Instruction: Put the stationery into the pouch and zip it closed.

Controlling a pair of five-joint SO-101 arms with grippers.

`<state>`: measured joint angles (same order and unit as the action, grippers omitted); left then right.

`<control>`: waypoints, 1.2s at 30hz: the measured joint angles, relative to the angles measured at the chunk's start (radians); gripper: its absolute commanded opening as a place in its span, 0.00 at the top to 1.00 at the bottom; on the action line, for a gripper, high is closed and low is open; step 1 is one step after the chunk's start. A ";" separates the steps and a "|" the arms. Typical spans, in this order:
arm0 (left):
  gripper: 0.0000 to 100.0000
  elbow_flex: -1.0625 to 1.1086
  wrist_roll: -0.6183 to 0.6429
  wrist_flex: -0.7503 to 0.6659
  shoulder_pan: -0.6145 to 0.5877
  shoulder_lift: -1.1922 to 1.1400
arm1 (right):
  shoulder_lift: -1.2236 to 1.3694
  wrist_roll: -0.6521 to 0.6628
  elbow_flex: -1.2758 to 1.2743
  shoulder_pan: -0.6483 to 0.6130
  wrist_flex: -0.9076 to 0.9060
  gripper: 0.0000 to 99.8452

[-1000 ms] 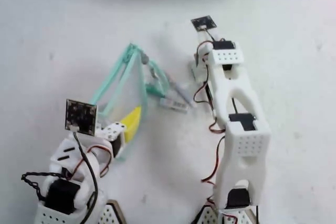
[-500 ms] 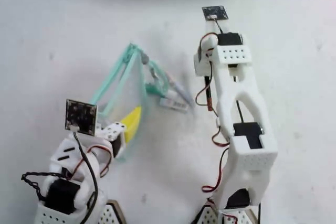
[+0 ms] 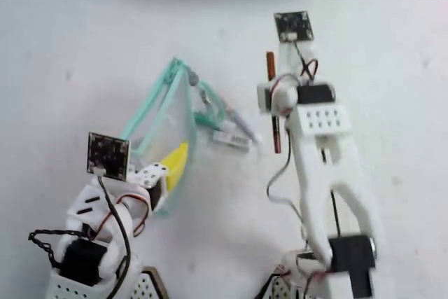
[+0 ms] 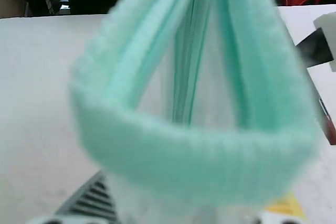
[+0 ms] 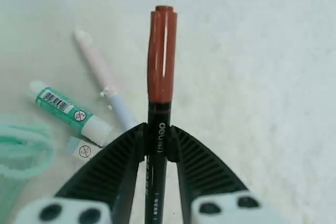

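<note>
pouch (image 4: 184,166): blurred, edge-cropped | marker (image 5: 161,77): lower end cropped | yellow item (image 3: 176,161) inside pouch: unidentifiable

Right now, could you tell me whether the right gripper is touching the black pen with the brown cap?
Touching. The right wrist view shows the right gripper clamped against both sides of the black pen.

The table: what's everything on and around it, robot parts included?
table: 1, white, under everything
pouch: 1, clear with mint-green edging, left of centre, mouth open
yellow item: 1, inside the pouch
tube: 1, green and white, on the table beside the pouch
pen: 1, pale pink and blue, next to the tube
small item: 1, whitish, labelled, by the tube
marker: 1, black with reddish-brown cap, in the right gripper
left gripper: 1, white, at the pouch's near end
right gripper: 1, black, shut on the marker
</note>
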<state>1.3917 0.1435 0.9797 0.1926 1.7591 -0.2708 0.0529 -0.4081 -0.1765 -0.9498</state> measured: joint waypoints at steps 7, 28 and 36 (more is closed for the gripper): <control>0.75 0.000 0.000 0.000 0.000 0.000 | -0.364 0.000 -0.071 -0.011 -0.035 0.98; 0.75 0.012 -0.051 -0.015 0.054 0.000 | -0.953 0.226 -0.054 -0.269 -0.087 0.98; 0.75 0.012 -0.051 -0.015 0.054 0.000 | -0.937 0.256 -0.049 -0.307 0.008 0.98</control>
<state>1.4039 0.0928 0.9643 0.2463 1.7591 -1.2083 0.3092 -0.4572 -0.4833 -0.9421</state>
